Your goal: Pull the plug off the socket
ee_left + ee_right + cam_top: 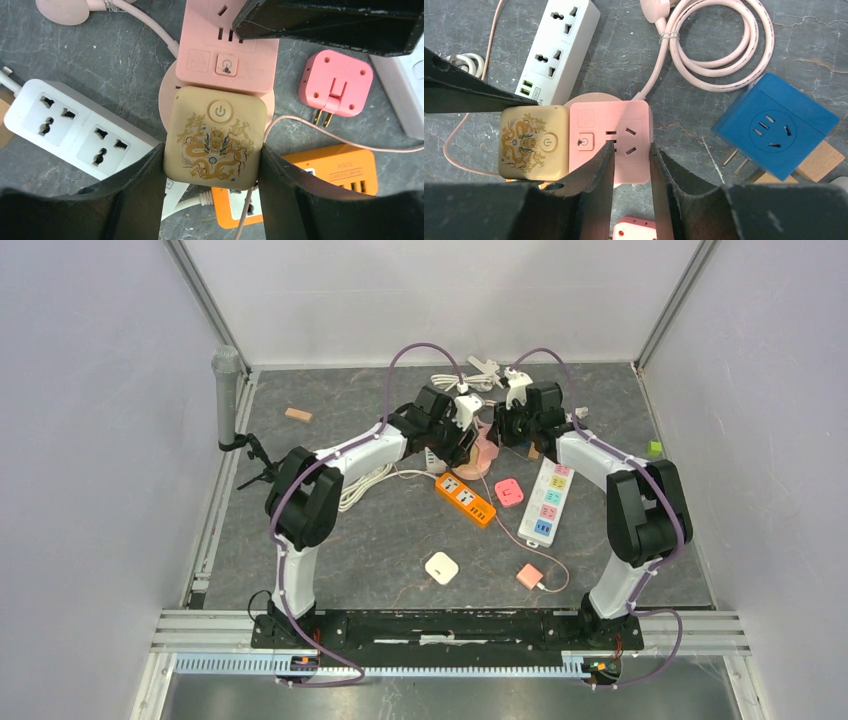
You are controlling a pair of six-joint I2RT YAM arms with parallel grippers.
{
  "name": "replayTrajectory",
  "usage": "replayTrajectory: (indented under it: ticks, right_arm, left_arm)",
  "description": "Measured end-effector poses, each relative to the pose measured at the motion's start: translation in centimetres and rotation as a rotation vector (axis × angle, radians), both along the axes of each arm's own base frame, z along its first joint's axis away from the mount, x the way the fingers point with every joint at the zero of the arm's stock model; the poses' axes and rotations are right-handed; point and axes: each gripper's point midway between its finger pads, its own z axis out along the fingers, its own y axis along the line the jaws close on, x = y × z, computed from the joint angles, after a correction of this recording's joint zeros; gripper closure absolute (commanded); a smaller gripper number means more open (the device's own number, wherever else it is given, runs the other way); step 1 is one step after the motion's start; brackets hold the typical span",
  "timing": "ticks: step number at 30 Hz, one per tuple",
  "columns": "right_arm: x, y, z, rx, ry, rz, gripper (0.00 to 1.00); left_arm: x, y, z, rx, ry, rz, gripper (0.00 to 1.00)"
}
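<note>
Half done: left gripper (211, 156) clamps cream plug (215, 132); right gripper (631, 150) over pink socket (634, 115), grip unclear. Plug not yet out.

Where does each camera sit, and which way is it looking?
Top view: high behind the robot, looking down on the table; left arm and right arm show whole.
Left wrist: on the left arm, looking down at the dragon plug; left pincer flanks it.
Right wrist: on the right arm, looking down at the pink socket; right pincer lies over it.
Shared: both wrist views show plug and socket touching.
</note>
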Motion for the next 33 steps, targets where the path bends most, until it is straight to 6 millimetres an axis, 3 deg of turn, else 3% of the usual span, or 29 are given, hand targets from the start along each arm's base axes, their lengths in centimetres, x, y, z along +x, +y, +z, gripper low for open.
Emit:
replayTrajectory:
  ticks: [8,17,24,33]
  right_arm:
    - [-0.6,0.4,-0.1,-0.006,-0.015,0.004,0.64]
    - [-0.3,0.3,-0.1,-0.023,-0.057,-0.018,0.65]
    - [-0.7,0.2,-0.2,-0.049,-0.072,-0.033,0.66]
    - [-1.1,0.2,0.2,-0.064,-0.147,-0.029,0.65]
  left_arm:
    - [-0.1,0.2,-0.4,0.033,-0.03,-0.023,0.98]
    - [0.3,0.5,-0.3,-0.093,0.055,0.047,0.98]
    - [-0.1,0.3,-0.2,-0.015,-0.021,0.019,0.98]
    - [0.1,0.8,0.3,-0.13,0.093,0.063,0.98]
